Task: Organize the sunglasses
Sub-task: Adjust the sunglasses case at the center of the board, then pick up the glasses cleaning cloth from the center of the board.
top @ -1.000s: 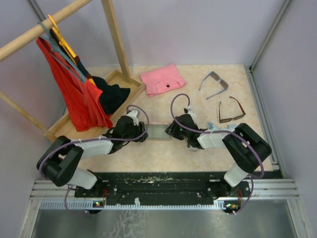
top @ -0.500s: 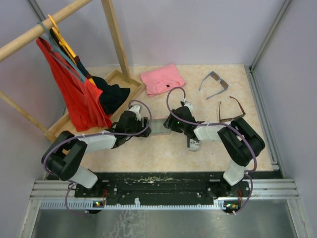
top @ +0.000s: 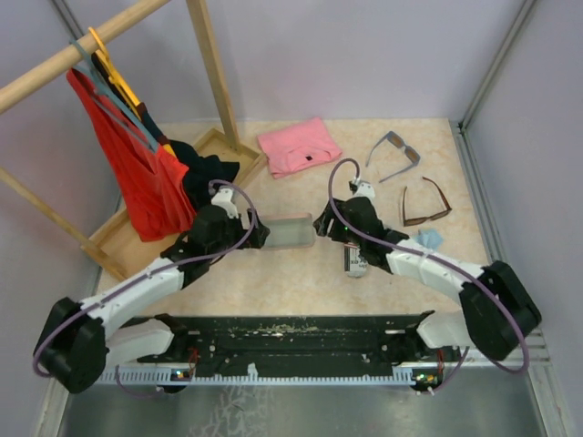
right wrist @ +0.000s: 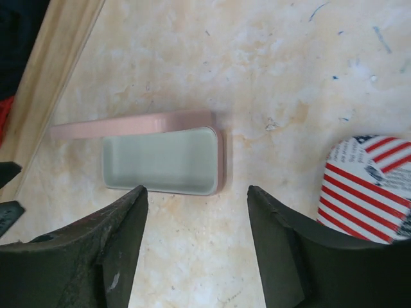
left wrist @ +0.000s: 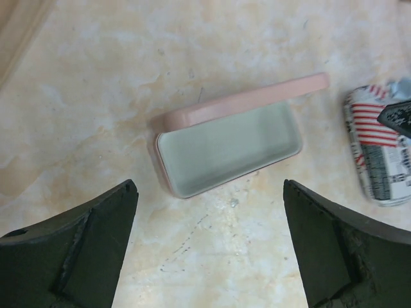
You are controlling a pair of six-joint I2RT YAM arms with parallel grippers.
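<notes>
Nearest, a flag-patterned oblong case (top: 355,262) is seen. Beyond it, an open pink oblong case (top: 290,231), lid seemingly raised, is flanked by the left gripper (top: 258,234) and right gripper (top: 321,228), both spread. Farther right, well apart from it, the thin brown-framed sunglasses (top: 424,202) and then the grey-blue dark-lensed sunglasses (top: 393,150) are laid.

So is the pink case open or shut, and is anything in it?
Open and empty: the pink case has its lid raised, and both wrist views show only bare pale lining inside.
</notes>
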